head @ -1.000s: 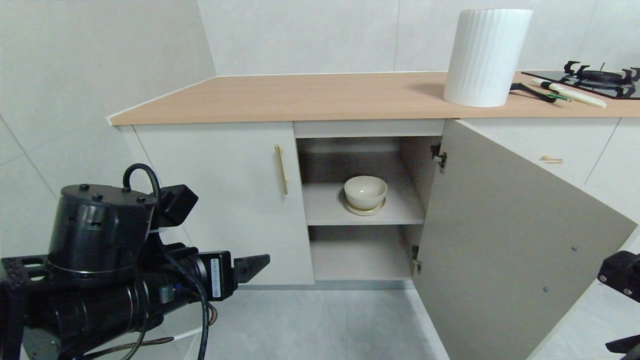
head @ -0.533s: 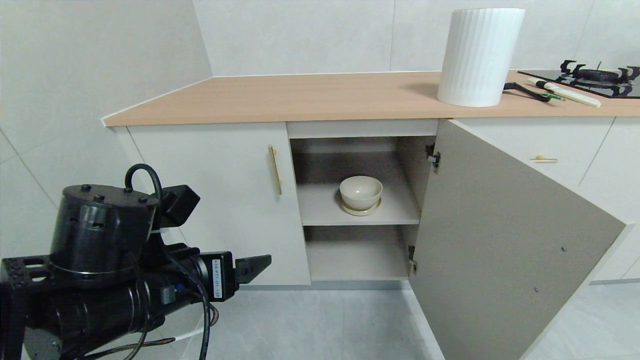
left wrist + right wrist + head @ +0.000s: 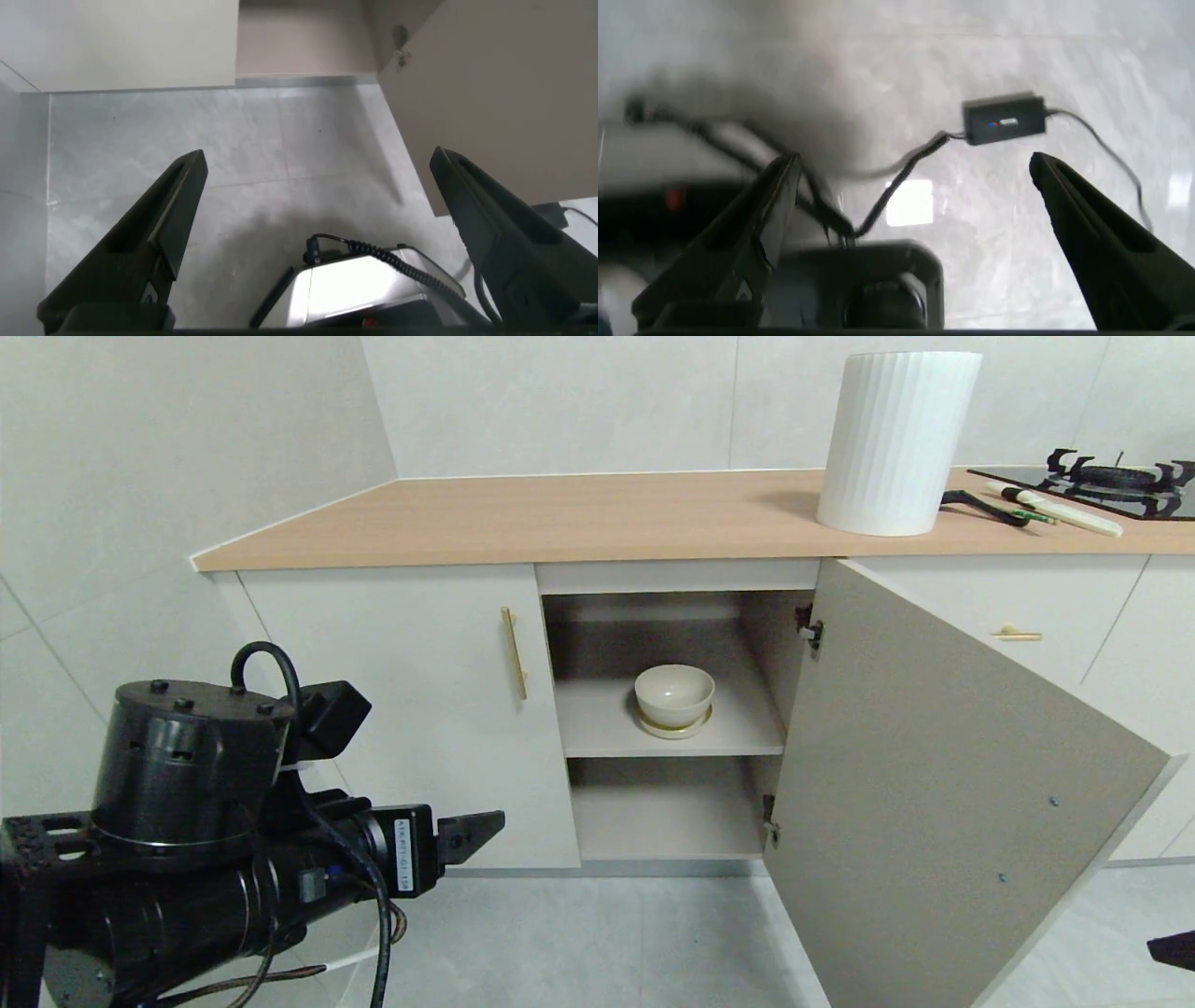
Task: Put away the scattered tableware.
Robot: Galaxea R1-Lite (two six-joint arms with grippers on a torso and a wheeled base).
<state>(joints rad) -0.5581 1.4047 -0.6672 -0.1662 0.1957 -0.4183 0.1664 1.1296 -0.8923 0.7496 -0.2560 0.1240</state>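
Observation:
A cream bowl (image 3: 674, 693) sits on a small gold-rimmed plate (image 3: 674, 728) on the middle shelf of the open cabinet (image 3: 607, 728). On the counter at the far right lie a black utensil (image 3: 980, 508) and a cream-handled utensil (image 3: 1064, 511). My left gripper (image 3: 471, 831) hangs low at the left, in front of the shut cabinet door, well apart from the bowl. In the left wrist view the left gripper (image 3: 318, 163) is open over the floor with nothing in it. My right gripper (image 3: 915, 163) is open above the floor and holds nothing.
The cabinet's right door (image 3: 934, 784) swings far out towards me. A tall white ribbed cylinder (image 3: 896, 439) stands on the wooden counter (image 3: 560, 513), with a gas hob (image 3: 1116, 478) beyond it. A black adapter and cable (image 3: 1004, 117) lie on the floor under the right gripper.
The head camera shifted slightly, so the whole scene slid left. My right arm moved from the right edge to the lower right corner. The left arm and the bowl stayed put.

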